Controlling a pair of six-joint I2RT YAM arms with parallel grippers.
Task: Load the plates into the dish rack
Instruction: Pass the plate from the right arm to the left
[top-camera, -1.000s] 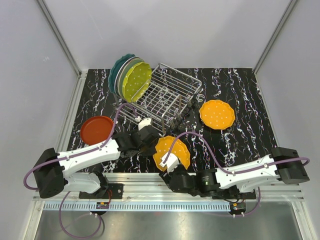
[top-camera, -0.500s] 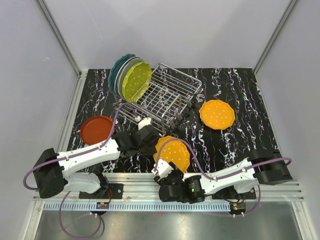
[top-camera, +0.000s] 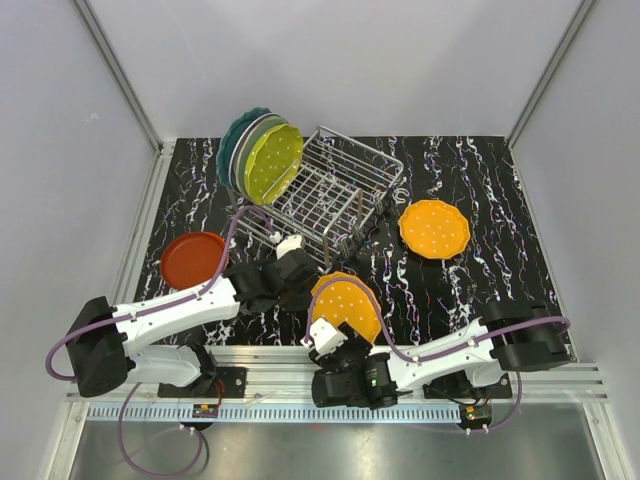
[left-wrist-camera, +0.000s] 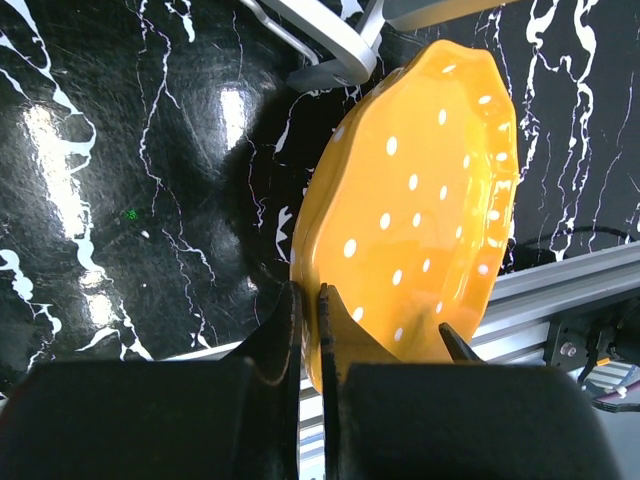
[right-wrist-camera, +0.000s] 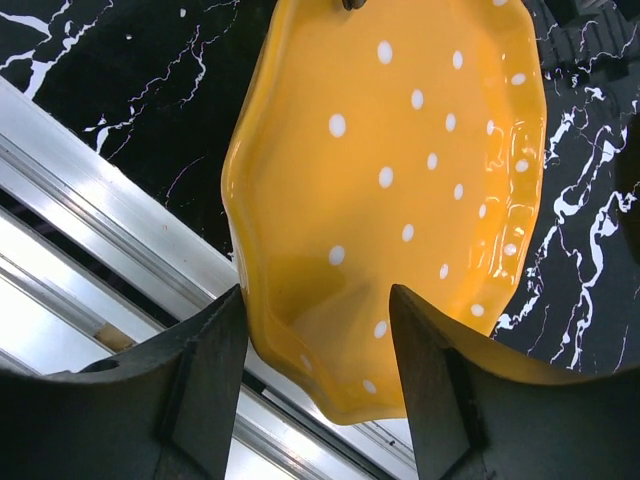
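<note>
Stacked plates (top-camera: 262, 155) in left end of dish rack (top-camera: 340, 190), one plate (top-camera: 434, 228) right, another plate (top-camera: 347, 305) in front

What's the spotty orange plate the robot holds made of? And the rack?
The held orange plate looks like glazed ceramic or glossy plastic: shiny, with glints on its wavy rim. The dish rack looks like silvery metal wire: thin shiny rods in a grid.

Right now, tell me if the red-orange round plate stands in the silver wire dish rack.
No, the red-orange round plate lies flat on the black table, left of the wire dish rack.
</note>
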